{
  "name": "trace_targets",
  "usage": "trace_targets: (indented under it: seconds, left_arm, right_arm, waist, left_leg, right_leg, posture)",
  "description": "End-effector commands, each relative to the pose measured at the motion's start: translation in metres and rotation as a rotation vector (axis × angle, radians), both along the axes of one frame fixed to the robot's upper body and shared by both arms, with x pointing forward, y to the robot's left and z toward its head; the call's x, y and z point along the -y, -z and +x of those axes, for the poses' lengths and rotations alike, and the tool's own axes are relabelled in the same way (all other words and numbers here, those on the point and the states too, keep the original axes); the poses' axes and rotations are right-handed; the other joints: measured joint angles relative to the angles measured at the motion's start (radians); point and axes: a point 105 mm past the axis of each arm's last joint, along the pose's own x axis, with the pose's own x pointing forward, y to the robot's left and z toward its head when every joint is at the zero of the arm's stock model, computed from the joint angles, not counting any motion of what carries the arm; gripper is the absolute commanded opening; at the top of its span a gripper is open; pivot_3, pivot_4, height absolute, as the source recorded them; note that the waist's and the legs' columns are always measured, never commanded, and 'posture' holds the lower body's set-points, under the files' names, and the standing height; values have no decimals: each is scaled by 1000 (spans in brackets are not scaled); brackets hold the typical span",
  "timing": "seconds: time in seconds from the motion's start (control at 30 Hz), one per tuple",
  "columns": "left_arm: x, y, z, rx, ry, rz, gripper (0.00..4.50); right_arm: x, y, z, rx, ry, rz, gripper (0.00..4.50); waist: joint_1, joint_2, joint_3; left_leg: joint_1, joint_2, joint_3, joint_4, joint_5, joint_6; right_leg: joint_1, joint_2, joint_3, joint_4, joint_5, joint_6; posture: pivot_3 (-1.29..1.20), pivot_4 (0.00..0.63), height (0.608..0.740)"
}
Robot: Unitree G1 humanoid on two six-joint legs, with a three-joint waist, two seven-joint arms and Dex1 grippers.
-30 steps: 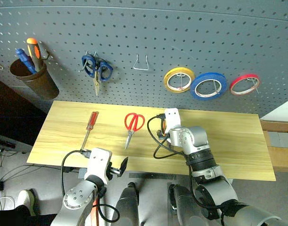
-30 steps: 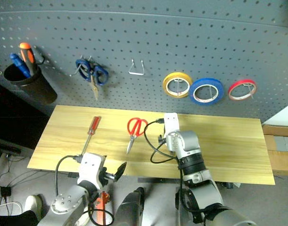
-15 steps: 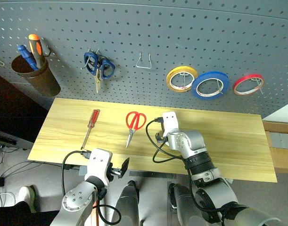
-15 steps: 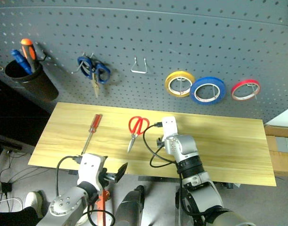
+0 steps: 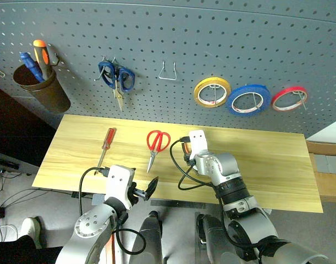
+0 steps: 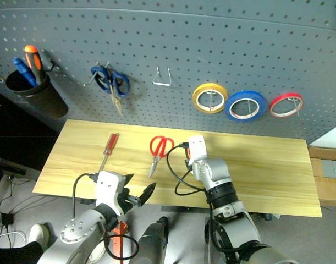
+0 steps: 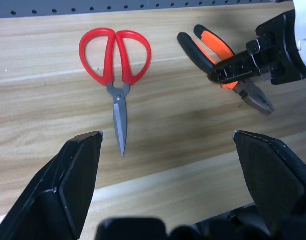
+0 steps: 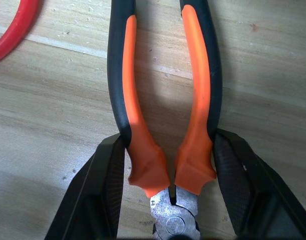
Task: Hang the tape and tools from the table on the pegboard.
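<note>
My right gripper [image 8: 170,195] was down on the table [image 5: 277,165], its two black fingers [image 8: 100,190] pressed against the outer sides of the pliers [image 8: 165,100] low on the orange-and-black handles, just above the pivot, so I judged it clenched on them, though they lay flat on the wood and were not yet lifted. I took them for stiff steel, fairly heavy for their size, with rubbery sleeves that should not slip; a hold near the pivot seemed right, since the weight sits there and the handle loop stays free for a hook on the pegboard [image 5: 211,38]. My left gripper [image 7: 168,150] hung open and empty at the near table edge, facing the red-handled scissors [image 5: 155,144], with the red-handled screwdriver [image 5: 105,146] well to their left. The blue tape [image 5: 248,100] already hung on the board. The plier nose was cut off beneath my wrist, and I could not make out which hook was meant for them.
</note>
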Motion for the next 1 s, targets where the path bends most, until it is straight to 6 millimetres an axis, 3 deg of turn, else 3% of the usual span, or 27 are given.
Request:
trace_targets:
  seconds: [0.03,0.13,0.23,0.3,0.43,0.6,0.8,1.0]
  left_arm:
    - [2,-10,0,53,9,-5,4500]
    - [10,-13,-1,65,13,-51,4500]
    - [24,-16,-6,64,35,-104,4500]
    - [29,-17,-8,68,50,-105,4500]
    - [30,-24,-7,118,49,-76,4500]
    - [37,-39,-1,192,59,-73,4500]
    - [43,-74,7,351,72,-40,4500]
    - [30,-124,40,564,17,-6,4500]
  right_arm:
    - [-22,14,-15,-40,-77,41,2096]
    - [-24,10,-19,-23,-130,89,2096]
    - [-27,-9,-27,79,-281,142,2096]
    - [-22,-20,-31,156,-350,135,2096]
    - [6,-47,-45,330,-458,121,2096]
    - [8,-84,-64,467,-570,241,2096]
    - [-10,-154,-74,768,-629,448,2096]
    - [-18,-227,-50,1088,-565,497,2096]
  waist:
    - [0,0,0]
    - [0,-1,-1]
    - [1,-2,-2]
    - [3,-2,-2]
    - [11,-3,-4]
    - [11,-7,-19]
    - [12,-9,-63]
    - [32,-11,-110]
  left_leg:
    - [0,0,0,0,0,0]
    - [0,0,0,0,0,0]
    - [-1,0,0,0,0,-1]
    - [-2,0,0,0,-1,-2]
    - [-4,-1,-2,0,2,-8]
    - [-4,0,-2,1,3,-12]
    - [-4,-1,-3,1,5,-14]
    - [-2,-1,-5,2,10,-23]
  right_leg:
    - [0,0,0,0,0,0]
    - [0,0,0,0,0,0]
    - [0,0,0,-1,0,0]
    - [-1,-1,-1,-2,0,0]
    - [-1,-2,-2,-3,-1,1]
    - [-1,-1,-2,-2,-1,1]
    - [-1,-1,-3,-2,0,1]
    - [1,0,-5,1,2,0]
  posture:
    - [260,353,740]
    - [253,331,740]
    - [242,305,740]
    - [236,289,740]
    - [231,239,740]
    - [228,181,740]
    - [236,128,740]
    - [265,83,740]
